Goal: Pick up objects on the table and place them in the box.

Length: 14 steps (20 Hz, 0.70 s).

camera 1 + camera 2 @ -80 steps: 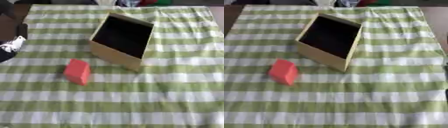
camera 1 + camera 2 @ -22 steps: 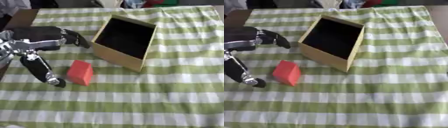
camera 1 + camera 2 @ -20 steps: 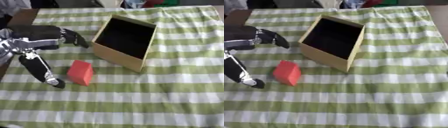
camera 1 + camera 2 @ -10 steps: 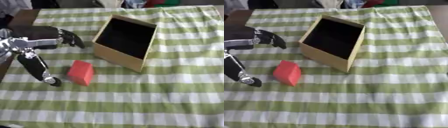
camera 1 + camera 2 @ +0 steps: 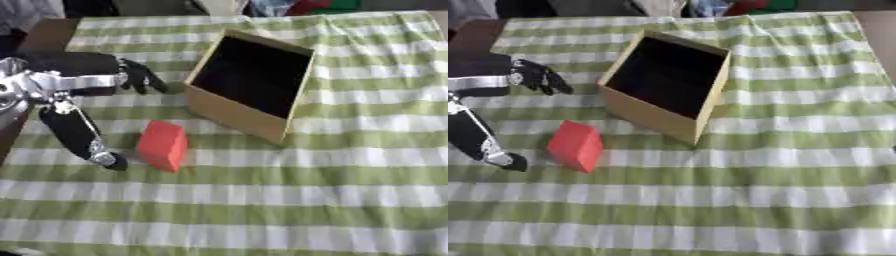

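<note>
Red block [image 5: 162, 145] just left of open tan box [image 5: 249, 85].

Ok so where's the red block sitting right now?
The red block lies on the checked cloth left of centre, just in front of the box's near-left corner, with the left hand open beside it on its left.

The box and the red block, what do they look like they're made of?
The box looks like cardboard or thin wood: tan matte walls, thin straight edges, dark inside. The red block has flat, evenly coloured matte faces, perhaps foam, painted wood or plastic; the look leaves it open.
</note>
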### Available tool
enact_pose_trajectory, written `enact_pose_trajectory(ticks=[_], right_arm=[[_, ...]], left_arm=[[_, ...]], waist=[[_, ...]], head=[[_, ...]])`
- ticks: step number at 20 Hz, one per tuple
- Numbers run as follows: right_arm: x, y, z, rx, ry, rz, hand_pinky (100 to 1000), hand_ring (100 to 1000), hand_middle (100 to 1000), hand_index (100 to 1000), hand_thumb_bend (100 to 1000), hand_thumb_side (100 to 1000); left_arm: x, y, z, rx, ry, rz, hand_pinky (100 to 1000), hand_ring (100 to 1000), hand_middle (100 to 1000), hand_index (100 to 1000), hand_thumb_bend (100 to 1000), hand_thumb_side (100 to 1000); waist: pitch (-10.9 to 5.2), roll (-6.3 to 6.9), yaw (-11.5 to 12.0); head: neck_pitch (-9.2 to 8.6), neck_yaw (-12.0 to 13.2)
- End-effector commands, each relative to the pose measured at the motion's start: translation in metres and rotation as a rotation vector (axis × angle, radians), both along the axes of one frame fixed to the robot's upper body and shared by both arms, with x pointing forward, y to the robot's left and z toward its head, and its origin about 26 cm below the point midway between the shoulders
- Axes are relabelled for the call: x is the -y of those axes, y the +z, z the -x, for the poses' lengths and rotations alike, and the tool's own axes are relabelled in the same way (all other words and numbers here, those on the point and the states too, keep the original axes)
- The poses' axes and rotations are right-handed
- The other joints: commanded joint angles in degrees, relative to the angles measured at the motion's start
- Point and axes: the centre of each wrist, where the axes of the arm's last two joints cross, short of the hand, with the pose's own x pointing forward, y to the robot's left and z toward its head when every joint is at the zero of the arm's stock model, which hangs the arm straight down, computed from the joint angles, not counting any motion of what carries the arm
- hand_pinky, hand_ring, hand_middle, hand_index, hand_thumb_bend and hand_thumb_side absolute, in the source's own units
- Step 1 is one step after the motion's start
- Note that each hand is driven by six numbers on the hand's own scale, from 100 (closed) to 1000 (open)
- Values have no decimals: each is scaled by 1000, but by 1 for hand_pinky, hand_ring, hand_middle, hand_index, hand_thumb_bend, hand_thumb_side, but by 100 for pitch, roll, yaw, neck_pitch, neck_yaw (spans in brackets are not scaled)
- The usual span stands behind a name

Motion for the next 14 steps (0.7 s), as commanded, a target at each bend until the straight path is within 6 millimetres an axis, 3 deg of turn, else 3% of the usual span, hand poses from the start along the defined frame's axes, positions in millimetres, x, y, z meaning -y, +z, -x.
enact_pose_trajectory(ticks=[1, 14], right_arm=[[1, 8, 4, 24, 4, 17, 879, 724, 717, 875, 100, 592], [1, 7, 4, 21, 11, 14, 880, 724, 716, 875, 100, 594]], left_arm=[[2, 6, -2, 11, 16, -5, 893, 870, 901, 969, 639, 100], [10, -9, -22, -10, 46, -48, 892, 882, 896, 939, 652, 100]], waist=[[-123, -2, 13], [-112, -9, 0]], head=[[22, 23], [13, 46]])
